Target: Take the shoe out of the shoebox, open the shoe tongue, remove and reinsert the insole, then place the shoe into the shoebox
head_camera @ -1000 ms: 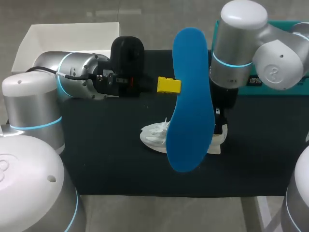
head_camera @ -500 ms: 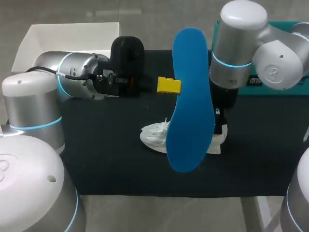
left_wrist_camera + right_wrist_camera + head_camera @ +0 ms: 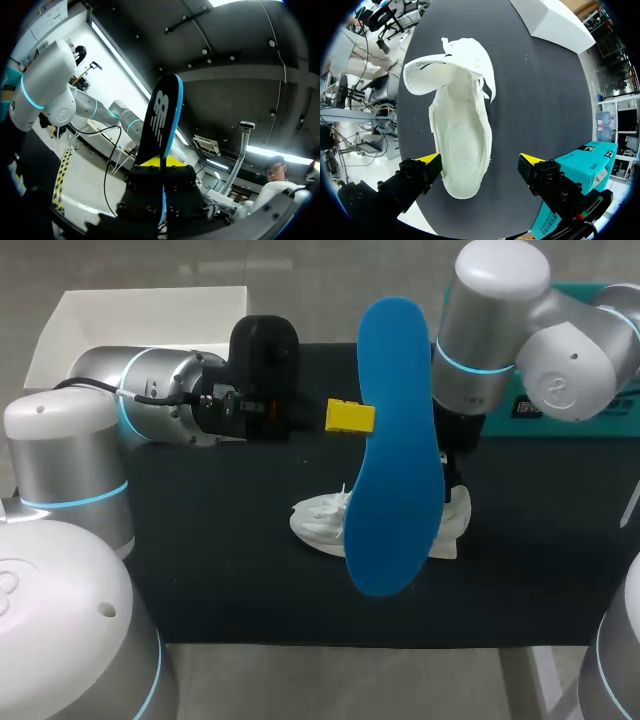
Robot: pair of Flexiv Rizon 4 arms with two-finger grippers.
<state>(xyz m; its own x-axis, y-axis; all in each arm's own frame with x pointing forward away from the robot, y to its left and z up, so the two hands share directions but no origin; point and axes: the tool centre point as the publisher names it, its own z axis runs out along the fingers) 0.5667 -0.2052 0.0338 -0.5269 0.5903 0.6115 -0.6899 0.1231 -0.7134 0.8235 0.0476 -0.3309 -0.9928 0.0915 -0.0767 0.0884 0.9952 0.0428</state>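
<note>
On counter centre, white shoe lies, tongue flipped open; right fingers spread, straddling heel. Above it, left fingers pinch blue insole, held upright. Far at 11 o'clock, shoebox. Step, by my reading: insole out, reinsertion due. Next: lower insole toe-first into opening.

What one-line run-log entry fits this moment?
left gripper: shut on insole, held upright | right gripper: open above shoe | insole: out of shoe
</note>
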